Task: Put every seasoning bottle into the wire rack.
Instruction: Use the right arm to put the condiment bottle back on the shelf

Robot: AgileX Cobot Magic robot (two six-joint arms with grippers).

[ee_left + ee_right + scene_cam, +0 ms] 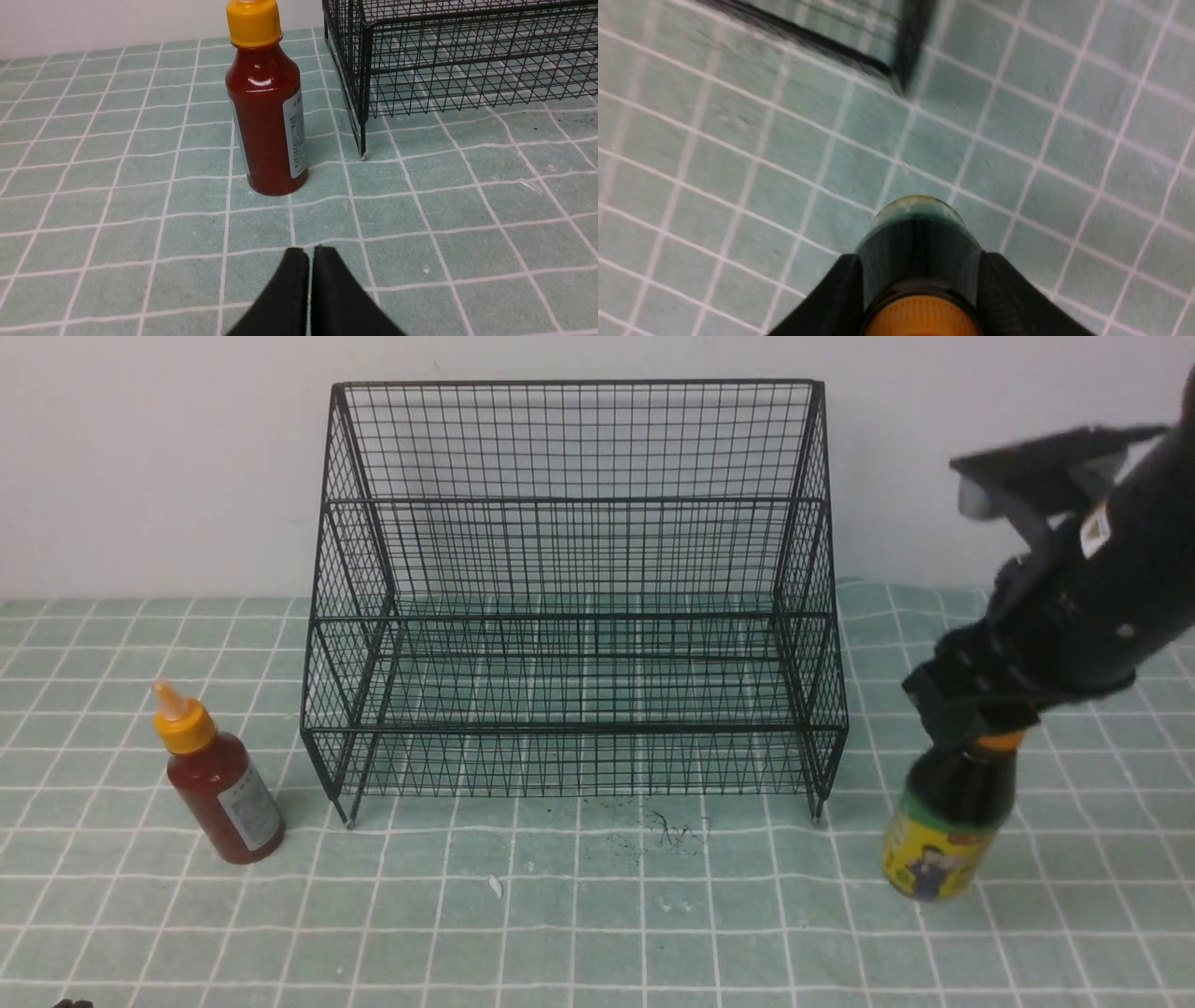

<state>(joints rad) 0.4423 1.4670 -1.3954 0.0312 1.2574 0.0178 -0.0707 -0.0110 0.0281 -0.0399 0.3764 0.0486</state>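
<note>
The dark sauce bottle [943, 831], with a yellow-green cartoon label and an orange cap, is right of the wire rack [574, 616] and leans a little. My right gripper [966, 733] holds it from above. In the right wrist view, my right gripper [920, 255] presses both sides of the dark bottle [920, 233] at its shoulder, just under the cap. The red sauce bottle [219, 793] stands upright on the cloth, left of the rack. In the left wrist view, my left gripper [308, 249] is shut and empty, short of the red bottle [266, 126].
A green checked cloth [579, 915] covers the table, with a white wall behind it. Both tiers of the rack [448, 56] hold nothing. One rack leg [901, 56] shows blurred in the right wrist view, beyond the dark bottle.
</note>
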